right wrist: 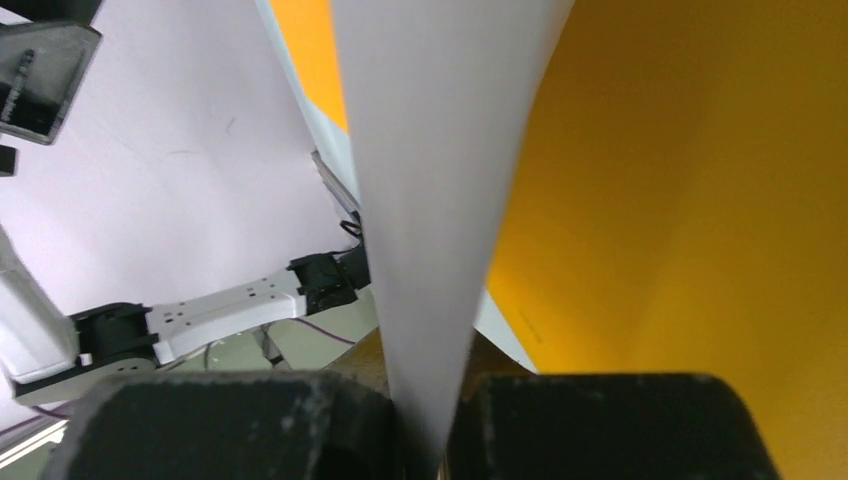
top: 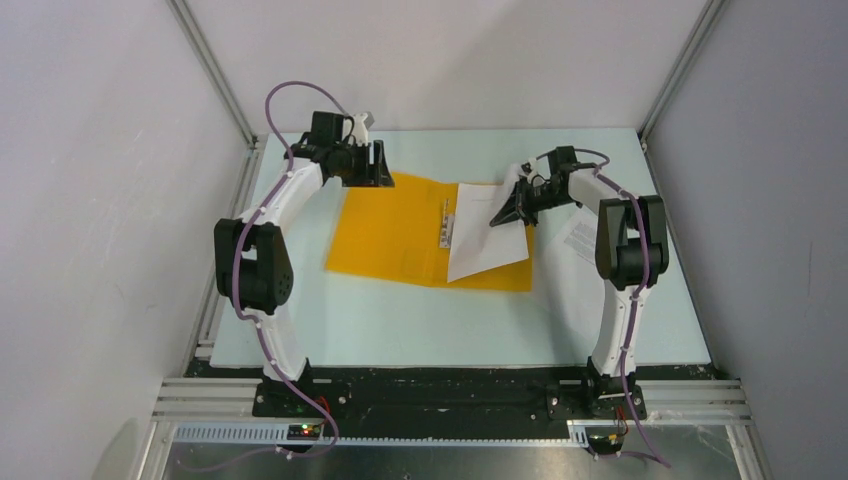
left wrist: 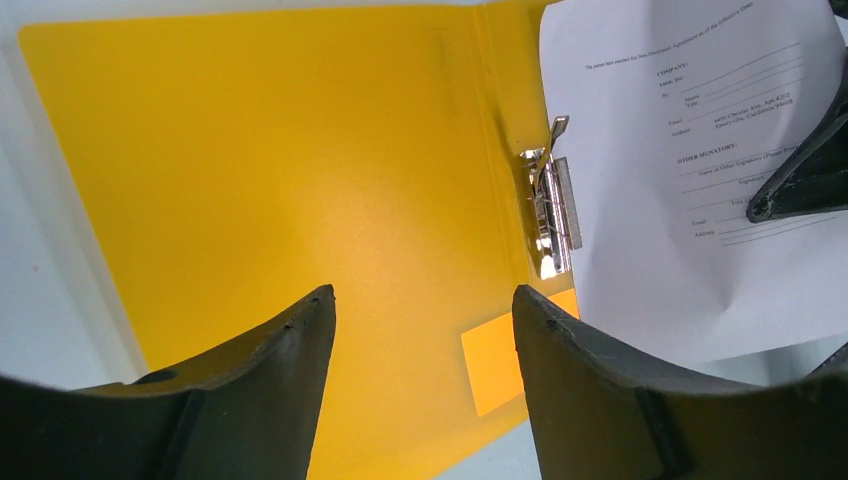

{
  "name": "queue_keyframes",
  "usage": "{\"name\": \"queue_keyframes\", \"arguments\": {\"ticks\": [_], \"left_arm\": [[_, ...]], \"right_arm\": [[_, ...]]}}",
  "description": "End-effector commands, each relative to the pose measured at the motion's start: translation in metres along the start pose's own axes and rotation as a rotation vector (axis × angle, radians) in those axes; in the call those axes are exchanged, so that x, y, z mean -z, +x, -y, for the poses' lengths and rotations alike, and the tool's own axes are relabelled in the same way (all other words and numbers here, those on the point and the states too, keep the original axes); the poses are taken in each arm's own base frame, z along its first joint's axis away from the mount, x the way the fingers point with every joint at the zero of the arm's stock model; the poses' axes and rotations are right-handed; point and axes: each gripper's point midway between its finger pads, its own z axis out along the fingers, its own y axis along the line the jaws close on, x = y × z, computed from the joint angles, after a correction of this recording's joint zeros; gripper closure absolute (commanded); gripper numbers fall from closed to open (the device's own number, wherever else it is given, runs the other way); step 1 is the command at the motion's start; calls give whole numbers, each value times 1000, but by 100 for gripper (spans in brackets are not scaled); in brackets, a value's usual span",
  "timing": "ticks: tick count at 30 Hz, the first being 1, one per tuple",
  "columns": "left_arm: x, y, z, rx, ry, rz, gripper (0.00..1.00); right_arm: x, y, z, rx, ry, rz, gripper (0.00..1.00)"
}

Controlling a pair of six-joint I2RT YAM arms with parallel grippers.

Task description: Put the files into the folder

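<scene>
Orange-yellow card folder (top: 390,240) lies open and flat on the pale desk (top: 400,320), in the middle toward the far edge, with its inner faces up. A silver metal clip (top: 446,222) sits along the fold line between the two halves.

One white printed paper sheet (top: 480,245) rests at a slant on the right half of the folder, its left edge just beside the clip. The right gripper (top: 512,208) is clenched on this sheet near its far right edge. In the right wrist view the paper (right wrist: 440,150) passes between the closed fingers of the gripper (right wrist: 432,405) and curves upward in front of the folder (right wrist: 680,200).

A second white printed sheet (top: 578,235) lies on the desk to the right of the folder, partly under the right arm.

The left gripper (top: 368,165) is released, jaws spread. It hangs over the far left corner of the folder, holding nothing. The left wrist view shows the gripper (left wrist: 424,300) above the left half of the folder (left wrist: 300,180), with the clip (left wrist: 552,205) and the sheet (left wrist: 680,120) beyond.
</scene>
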Motion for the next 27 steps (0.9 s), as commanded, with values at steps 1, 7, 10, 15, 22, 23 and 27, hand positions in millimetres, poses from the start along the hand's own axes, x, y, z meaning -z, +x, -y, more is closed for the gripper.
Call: {"name": "queue_keyframes", "arguments": {"ticks": [1,7,10,15,22,23,27], "left_arm": [[13,-6,-1,-38,-14,32,29],[15,1,-1,-32,-14,22,29],[15,1,0,-32,-11,22,29],[16,2,1,-33,-12,22,29],[17,9,1,-30,-15,11,29],[18,9,1,-30,-15,12,29],[18,14,0,-28,-18,3,29]], "right_arm": [[2,-3,-10,-60,-99,-12,90],[24,0,-28,-59,-216,-26,94],[30,0,-30,-67,-243,-23,95],[28,5,-38,-49,-272,-43,96],[14,7,-33,-67,-268,-72,94],[11,8,-34,-70,-270,-78,94],[6,8,-32,-86,-277,-92,94]]}}
